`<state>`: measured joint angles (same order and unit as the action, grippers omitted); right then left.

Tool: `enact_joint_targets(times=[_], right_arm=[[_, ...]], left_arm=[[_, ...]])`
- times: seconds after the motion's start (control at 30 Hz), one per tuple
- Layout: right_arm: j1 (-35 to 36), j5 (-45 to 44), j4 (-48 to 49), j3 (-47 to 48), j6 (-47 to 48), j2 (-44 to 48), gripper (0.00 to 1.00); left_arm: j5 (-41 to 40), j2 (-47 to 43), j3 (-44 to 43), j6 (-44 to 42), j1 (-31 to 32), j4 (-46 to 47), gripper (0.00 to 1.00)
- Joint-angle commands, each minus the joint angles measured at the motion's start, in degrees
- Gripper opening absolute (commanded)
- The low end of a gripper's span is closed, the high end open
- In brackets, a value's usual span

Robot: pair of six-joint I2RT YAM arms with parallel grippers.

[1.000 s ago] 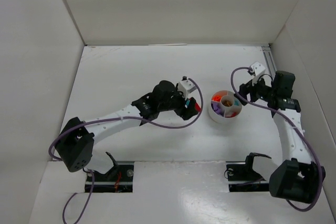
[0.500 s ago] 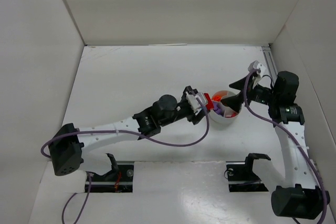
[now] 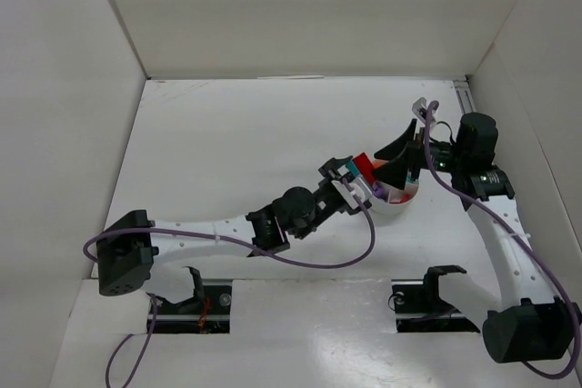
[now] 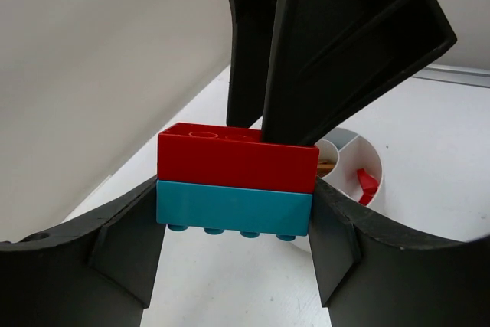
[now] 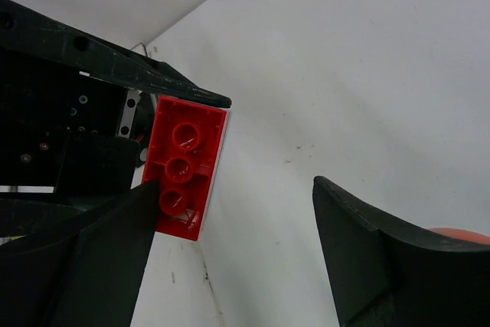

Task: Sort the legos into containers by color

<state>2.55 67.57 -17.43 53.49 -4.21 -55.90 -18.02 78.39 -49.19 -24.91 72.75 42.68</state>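
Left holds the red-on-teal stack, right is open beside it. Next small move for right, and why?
Likely shift the right fingers sideways to centre on the red brick before closing. The left fingers hold it stacked on the teal brick, and the right wrist view shows one open finger at the red brick's edge, the other well clear.

Two robot arms are counted, the left arm (image 3: 200,229) and the right arm (image 3: 497,229); two grippers are seen, the left gripper (image 3: 356,173) and the right gripper (image 3: 400,154); one white divided bowl (image 3: 398,209) is counted; one red brick (image 4: 237,157) and one teal brick (image 4: 233,208) are seen; within the bowl, one small red piece (image 4: 366,183) and one brown piece (image 4: 328,166) are made out; the rest cannot be counted.
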Motion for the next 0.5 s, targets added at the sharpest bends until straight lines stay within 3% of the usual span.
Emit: enact_joint_targets(times=[0.0, 0.2, 0.37, 0.47], right_arm=[[2.8, 2.7, 3.6, 4.9, -2.6, 0.5, 0.84], [6.8, 1.4, 4.2, 6.1, -3.3, -2.2, 0.83], [6.9, 0.8, 4.2, 8.0, -3.3, -2.7, 0.82], [3.4, 0.8, 4.2, 8.0, -3.3, -2.7, 0.80]], left_arm=[[-3.7, 1.2, 0.0, -3.1, 0.9, 5.7, 0.46], [-3.0, 1.8, -0.6, -3.7, 0.9, 6.5, 0.45], [-3.6, 2.3, 0.2, -3.7, 0.9, 7.1, 0.44], [-3.6, 0.8, 0.9, -3.7, 0.9, 7.1, 0.40]])
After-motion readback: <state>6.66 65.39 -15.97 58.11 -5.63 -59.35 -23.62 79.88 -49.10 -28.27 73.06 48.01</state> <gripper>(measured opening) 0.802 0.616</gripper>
